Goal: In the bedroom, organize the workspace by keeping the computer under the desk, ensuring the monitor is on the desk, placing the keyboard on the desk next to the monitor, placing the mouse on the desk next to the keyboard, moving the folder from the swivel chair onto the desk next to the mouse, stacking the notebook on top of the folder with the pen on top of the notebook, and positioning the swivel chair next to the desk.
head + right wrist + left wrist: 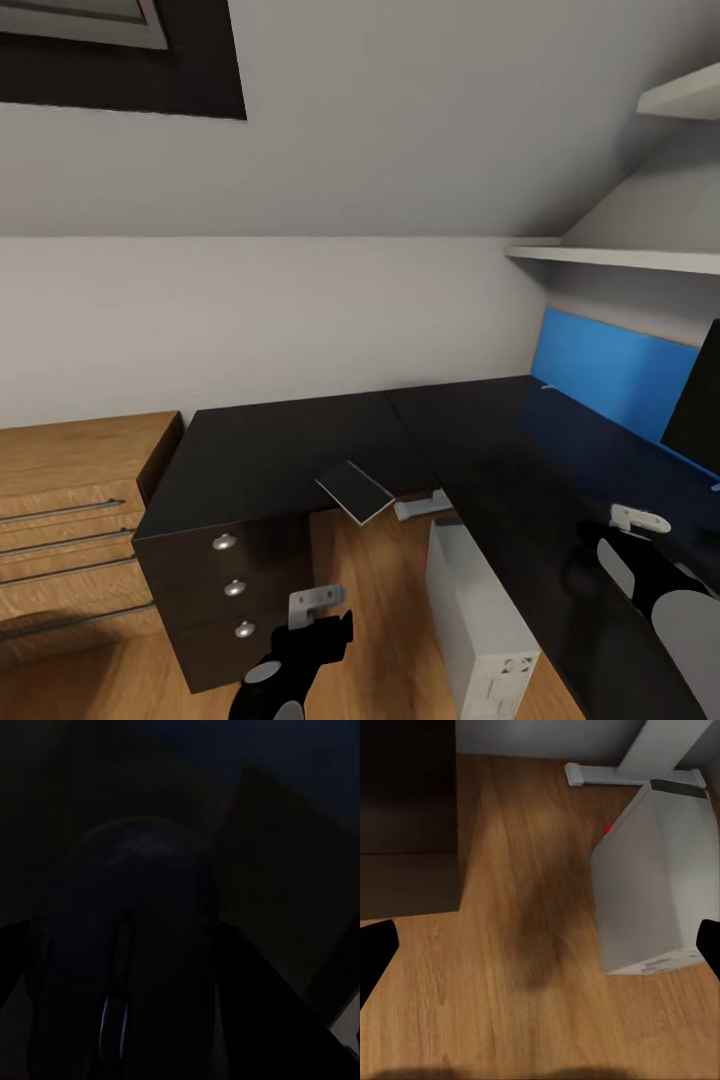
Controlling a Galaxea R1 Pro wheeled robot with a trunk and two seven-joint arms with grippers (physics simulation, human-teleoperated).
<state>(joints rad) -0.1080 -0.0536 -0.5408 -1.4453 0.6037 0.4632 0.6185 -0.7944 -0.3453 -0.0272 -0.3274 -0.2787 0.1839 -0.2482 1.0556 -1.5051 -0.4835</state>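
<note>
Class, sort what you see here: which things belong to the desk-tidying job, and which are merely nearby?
Job:
desk
computer
notebook
monitor
mouse, between the right gripper's fingers

Nearby:
wooden drawer chest
wall shelves

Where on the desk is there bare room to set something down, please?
The desk is bare along the corner stretch between the blue panel and the front edge. The wing above the drawers is free, except where the notebook overhangs its inner edge. It is tighter near the monitor and the right gripper.
</note>
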